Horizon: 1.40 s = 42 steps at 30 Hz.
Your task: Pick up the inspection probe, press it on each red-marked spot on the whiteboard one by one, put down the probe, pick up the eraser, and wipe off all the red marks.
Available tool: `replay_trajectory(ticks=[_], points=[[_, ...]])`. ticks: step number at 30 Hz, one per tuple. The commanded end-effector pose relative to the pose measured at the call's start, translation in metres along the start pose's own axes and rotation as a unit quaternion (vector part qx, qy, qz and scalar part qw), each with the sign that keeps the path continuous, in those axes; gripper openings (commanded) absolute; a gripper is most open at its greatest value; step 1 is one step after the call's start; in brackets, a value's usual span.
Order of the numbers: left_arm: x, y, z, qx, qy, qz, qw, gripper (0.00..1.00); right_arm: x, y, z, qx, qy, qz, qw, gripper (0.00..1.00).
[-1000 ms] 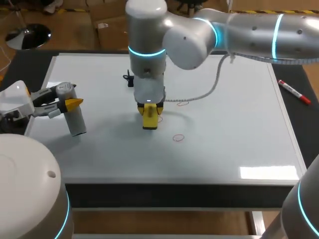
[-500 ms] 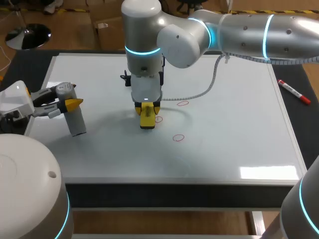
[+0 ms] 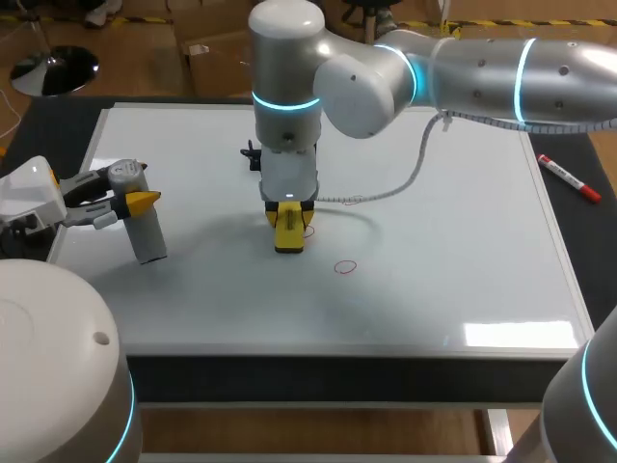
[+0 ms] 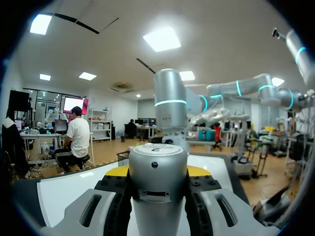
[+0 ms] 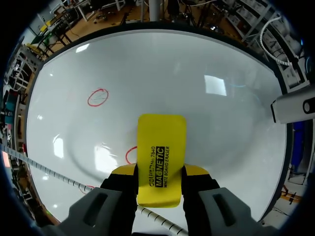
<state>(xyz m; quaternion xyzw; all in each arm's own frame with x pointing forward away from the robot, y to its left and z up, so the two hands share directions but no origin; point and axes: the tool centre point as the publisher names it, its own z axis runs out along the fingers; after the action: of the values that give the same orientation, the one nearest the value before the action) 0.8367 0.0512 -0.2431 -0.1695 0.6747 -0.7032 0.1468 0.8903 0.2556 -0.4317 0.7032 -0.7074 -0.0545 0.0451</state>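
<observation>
The left jaws squeeze the grey probe (image 3: 145, 230) from two sides, near the left edge of the whiteboard (image 3: 463, 251). From the left wrist, the probe (image 4: 157, 179) fills the gap between the two fingers. The right arm (image 3: 482, 68) comes in from the right and reaches past the middle. The right jaws point down and grip the yellow eraser (image 3: 289, 230) between them. The eraser (image 5: 160, 157) sticks out ahead of the jaws, down at the board. The near red ring (image 5: 129, 155) peeks out just beside the eraser, partly under it. The far red ring (image 5: 97, 97) lies further ahead of the jaws. A red pen (image 3: 569, 178) lies on the desk (image 3: 598, 241) well to the right of the jaws, off the board.
</observation>
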Motion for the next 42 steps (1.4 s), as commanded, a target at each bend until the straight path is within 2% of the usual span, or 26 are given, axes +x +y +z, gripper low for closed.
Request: replay_trajectory(ticks=[1, 7, 21, 28, 35, 42], points=[[0.0, -0.001, 0.0, 0.0, 0.0, 0.0, 1.0, 0.0, 0.003, -0.003, 0.005, -0.003, 0.003, 0.001, 1.0, 0.0], [0.0, -0.001, 0.0, 0.0, 0.0, 0.0, 1.0, 0.0, 0.012, -0.004, 0.007, -0.006, 0.004, 0.014, 1.0, 0.0], [0.0, -0.001, 0.0, 0.0, 0.0, 0.0, 1.0, 0.0, 0.054, -0.005, 0.004, -0.001, 0.002, 0.065, 0.998, 0.0], [0.0, -0.001, 0.0, 0.0, 0.0, 0.0, 1.0, 0.0, 0.065, -0.003, -0.001, 0.002, -0.001, 0.077, 0.997, 0.0], [0.0, -0.001, 0.0, 0.0, 0.0, 0.0, 1.0, 0.0, 0.078, -0.001, -0.02, 0.018, -0.002, 0.088, 0.996, 0.0], [0.0, -0.001, 0.0, 0.0, 0.0, 0.0, 1.0, 0.0, 0.108, 0.0, -0.042, 0.034, 0.001, 0.116, 0.993, 0.0]])
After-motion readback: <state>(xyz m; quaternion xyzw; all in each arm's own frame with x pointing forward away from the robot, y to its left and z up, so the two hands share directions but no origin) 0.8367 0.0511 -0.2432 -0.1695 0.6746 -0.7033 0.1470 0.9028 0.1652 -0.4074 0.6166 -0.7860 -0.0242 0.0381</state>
